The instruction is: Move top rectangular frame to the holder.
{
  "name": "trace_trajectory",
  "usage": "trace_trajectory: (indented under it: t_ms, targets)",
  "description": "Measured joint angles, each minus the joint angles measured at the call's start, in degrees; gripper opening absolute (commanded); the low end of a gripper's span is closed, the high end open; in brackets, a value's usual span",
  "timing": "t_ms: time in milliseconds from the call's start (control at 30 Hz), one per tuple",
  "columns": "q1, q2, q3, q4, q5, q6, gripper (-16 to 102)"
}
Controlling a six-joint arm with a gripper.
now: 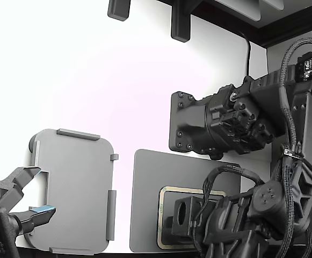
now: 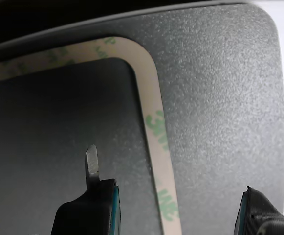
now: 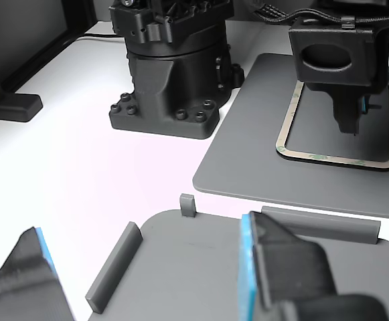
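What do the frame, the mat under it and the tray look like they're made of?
Frame: thin pale adhesive-tape liner, judging by the green printing on it.
Mat: dark grey, matte, grainy, likely textured plastic or rubber.
Tray: smooth light grey moulded plastic with raised tabs.

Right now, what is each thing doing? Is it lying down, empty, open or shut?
top rectangular frame: lying flat on the dark mat, not lifted.
dark mat: flat on the white table, frame on it.
holder: lying flat, empty.
end effector: open, low over the frame, one finger on each side of its border, gripping nothing.
second arm's end effector: open over the holder.
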Motion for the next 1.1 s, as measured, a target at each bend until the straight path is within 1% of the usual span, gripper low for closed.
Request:
trace_trajectory:
  t_ms: [67, 133, 300, 633, 767, 900, 1033, 1100]
  targets:
    - [0.2, -0.7, -0.3, 0.1, 0.0, -0.6, 100]
    - [0.6, -1.8, -0.4, -0.4, 0.0, -1.0, 100]
    - [2.0, -4.1, 0.5, -4.1, 0.1, -1.8, 100]
    - [2.1, -5.8, 2.3, -7.8, 0.0, -2.4, 98]
    - [2.1, -6.2, 3.2, -8.8, 0.2, -2.6, 93]
    - [2.2, -6.2, 4.7, -9.8, 0.6, -2.6, 80]
    - [2.2, -5.2, 6.5, -10.9, 1.1, -3.3, 76]
    - [2.2, -5.0, 7.2, -11.2, 1.4, -3.4, 76]
